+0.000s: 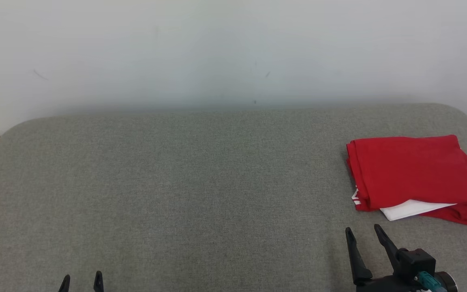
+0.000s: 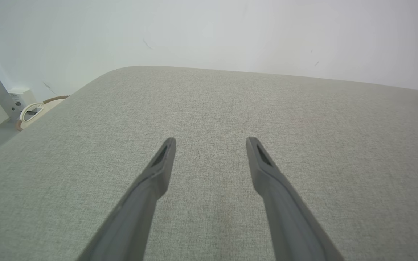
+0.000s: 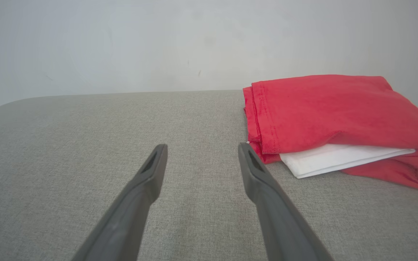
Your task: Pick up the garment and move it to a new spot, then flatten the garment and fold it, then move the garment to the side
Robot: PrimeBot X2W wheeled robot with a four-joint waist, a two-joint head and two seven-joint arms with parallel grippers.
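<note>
Head view is showing the left tool (image 1: 81, 280) hanging spread and empty at the near left of the cushion (image 1: 176, 182), the right tool (image 1: 362, 229) standing spread and empty too, and the garment (image 1: 412, 170) lying folded at the far right, just beyond it. The move aside is looking done, so the two tools are likely needing only to back away. One garment is lying there.

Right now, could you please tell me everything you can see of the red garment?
The red garment looks like soft knit cloth, folded into a layered rectangle, with a stitched hem along its left edge. A white layer pokes out at the near edge. It lies flat on the grey cushion, at the right; the open right end effector stands apart from it.
</note>
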